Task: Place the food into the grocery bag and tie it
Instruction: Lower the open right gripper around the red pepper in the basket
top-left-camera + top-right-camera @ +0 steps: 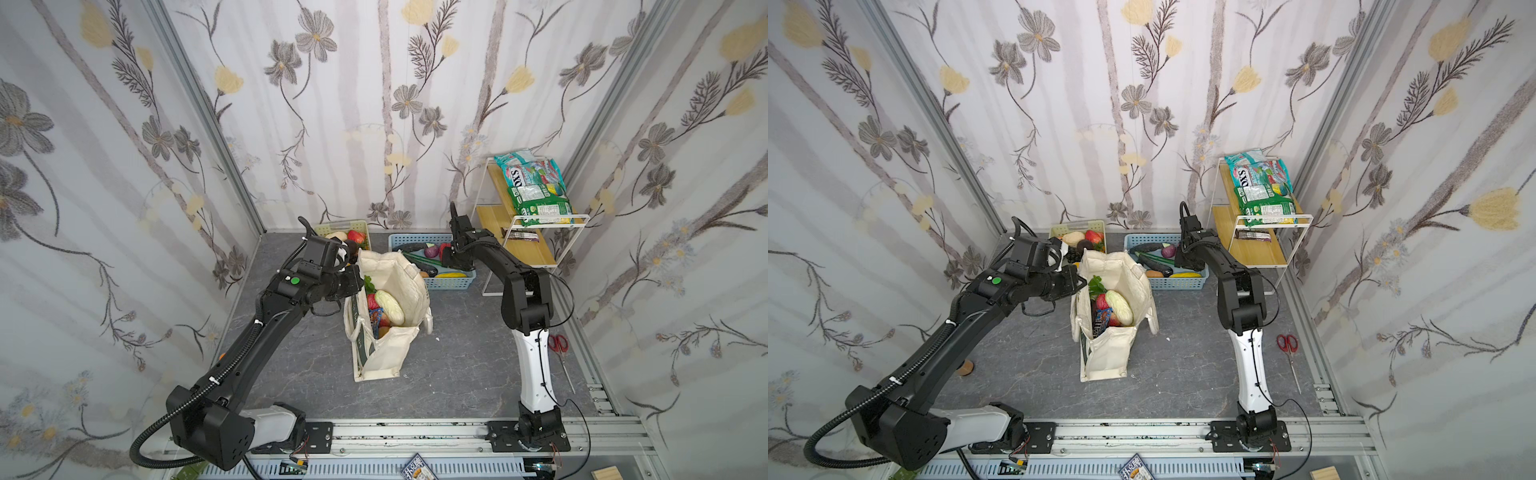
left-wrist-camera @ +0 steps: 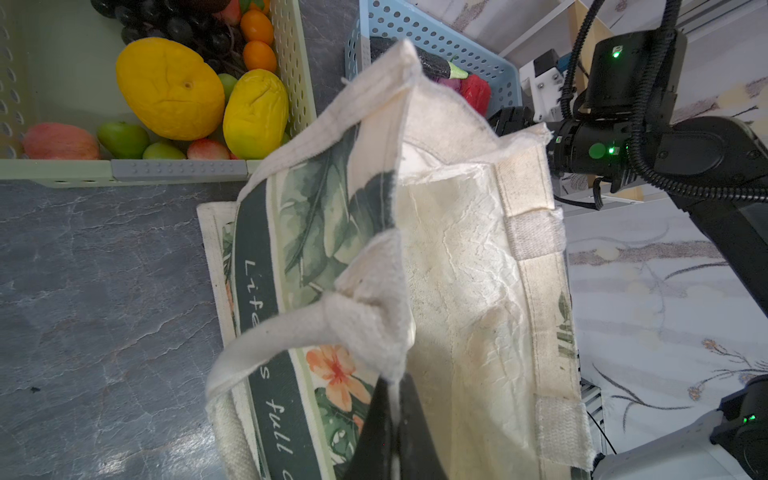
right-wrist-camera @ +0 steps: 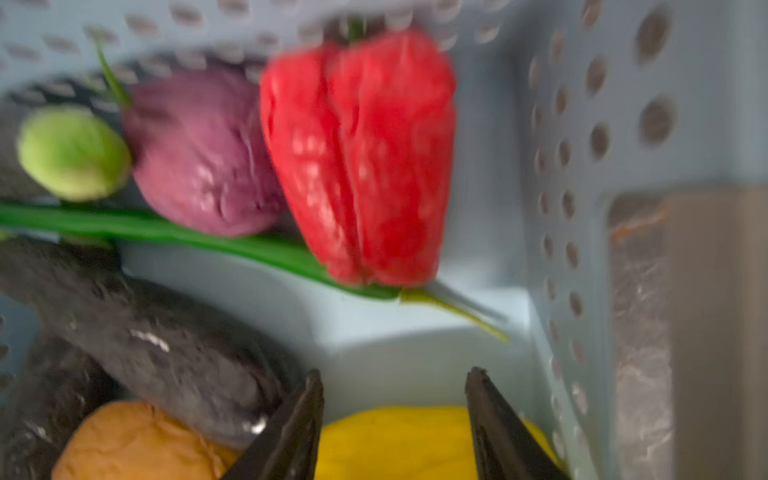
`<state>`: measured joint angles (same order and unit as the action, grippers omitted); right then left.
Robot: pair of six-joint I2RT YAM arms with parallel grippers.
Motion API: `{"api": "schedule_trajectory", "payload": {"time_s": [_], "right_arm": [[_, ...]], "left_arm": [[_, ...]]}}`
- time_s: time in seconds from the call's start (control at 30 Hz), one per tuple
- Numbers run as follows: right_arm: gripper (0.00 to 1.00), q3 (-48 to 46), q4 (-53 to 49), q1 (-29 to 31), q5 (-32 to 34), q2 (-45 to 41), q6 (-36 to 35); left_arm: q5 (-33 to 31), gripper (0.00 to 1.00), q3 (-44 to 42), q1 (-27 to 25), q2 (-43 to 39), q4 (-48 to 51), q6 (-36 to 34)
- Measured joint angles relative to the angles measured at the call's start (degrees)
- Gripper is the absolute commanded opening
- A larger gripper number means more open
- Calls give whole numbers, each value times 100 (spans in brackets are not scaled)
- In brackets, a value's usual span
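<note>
The cream grocery bag (image 1: 388,349) (image 1: 1106,357) stands open mid-table. Inside it lie a pale green cabbage (image 1: 389,306) (image 1: 1119,306), red food and a snack packet (image 1: 376,318). My left gripper (image 1: 356,283) (image 1: 1076,283) (image 2: 392,395) is shut on the bag's rim cloth (image 2: 390,332) beside a handle strap. My right gripper (image 1: 446,261) (image 1: 1179,261) (image 3: 395,374) hangs open inside the blue basket (image 3: 582,124), with nothing between its fingers. It is above a yellow vegetable (image 3: 395,440). Just beyond its tips lies a red pepper (image 3: 361,158).
The blue basket (image 1: 451,283) also holds a purple vegetable (image 3: 199,158), a dark eggplant (image 3: 158,345) and an orange piece (image 3: 133,444). A pale green basket (image 2: 54,172) of fruit stands behind the bag. At back right a wire shelf (image 1: 536,253) carries snack packets (image 1: 536,187). Red scissors (image 1: 559,343) lie at right.
</note>
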<state>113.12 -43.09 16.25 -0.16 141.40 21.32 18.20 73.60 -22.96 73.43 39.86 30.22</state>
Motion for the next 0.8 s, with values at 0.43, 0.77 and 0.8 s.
{"api": "schedule_trajectory", "payload": {"time_s": [0.43, 0.77, 0.8], "right_arm": [[50, -1993, 188, 380, -94, -1187, -238], [65, -2190, 125, 264, -90, -1493, -74], [66, -2114, 164, 234, -74, -1493, -22]], "left_arm": [[-17, 0, -66, 68, -116, 74, 2], [-20, 0, -70, 96, -232, 155, 2], [-20, 0, -66, 96, -225, 157, 2]]}}
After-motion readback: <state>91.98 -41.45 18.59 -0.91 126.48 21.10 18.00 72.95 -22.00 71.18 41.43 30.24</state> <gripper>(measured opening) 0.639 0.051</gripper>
